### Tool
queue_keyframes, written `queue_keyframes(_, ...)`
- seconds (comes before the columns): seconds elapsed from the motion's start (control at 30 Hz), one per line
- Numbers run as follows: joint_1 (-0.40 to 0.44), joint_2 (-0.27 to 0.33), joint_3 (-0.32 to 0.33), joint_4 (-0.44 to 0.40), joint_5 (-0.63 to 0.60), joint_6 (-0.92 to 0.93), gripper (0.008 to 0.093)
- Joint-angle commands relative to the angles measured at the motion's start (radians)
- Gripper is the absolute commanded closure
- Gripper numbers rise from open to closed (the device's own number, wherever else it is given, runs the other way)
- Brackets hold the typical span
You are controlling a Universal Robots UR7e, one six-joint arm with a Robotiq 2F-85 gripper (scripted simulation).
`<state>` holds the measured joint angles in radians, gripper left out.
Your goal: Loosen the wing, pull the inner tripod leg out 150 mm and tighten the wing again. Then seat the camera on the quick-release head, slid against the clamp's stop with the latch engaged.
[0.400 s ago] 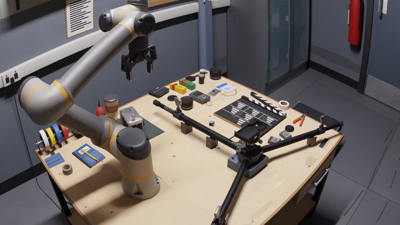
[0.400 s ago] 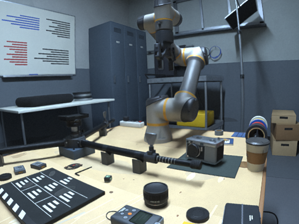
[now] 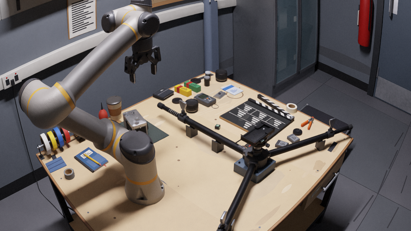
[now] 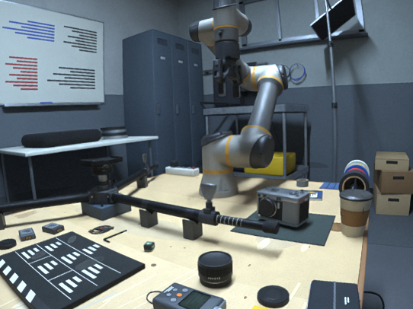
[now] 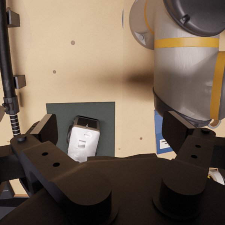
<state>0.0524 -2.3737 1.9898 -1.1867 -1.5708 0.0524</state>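
The silver camera (image 3: 135,120) (image 4: 283,206) (image 5: 83,139) sits upright on a dark green mat (image 3: 153,132) (image 4: 289,226), just beside the ribbed end of the tripod leg (image 3: 198,126) (image 4: 171,209) that lies across two grey blocks. The wing (image 3: 182,105) (image 4: 208,192) stands up from the leg's collar. The leg runs to the hub, where the black quick-release head (image 3: 257,134) (image 4: 101,162) stands empty. High above the camera and mat hangs my gripper (image 3: 142,70) (image 4: 227,78) (image 5: 107,128), open and holding nothing.
Behind the bench are grey walls, lockers (image 4: 162,96) and a glass cabinet (image 3: 296,37). My own arm base (image 3: 142,178) stands near the camera. A coffee cup (image 3: 114,107), lens (image 3: 192,105), light meter (image 3: 205,99) and clapperboard (image 3: 257,115) lie about the leg.
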Motion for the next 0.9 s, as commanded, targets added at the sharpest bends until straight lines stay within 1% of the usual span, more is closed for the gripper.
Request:
queue_keyframes(0.0, 0.0, 0.0, 0.0, 0.0, 0.0, 0.0, 0.008)
queue_keyframes(0.37, 0.0, 0.0, -0.001, -0.001, 0.0, 0.0, 0.008)
queue_keyframes(0.87, 0.0, 0.0, -0.001, -0.001, 0.0, 0.0, 0.038)
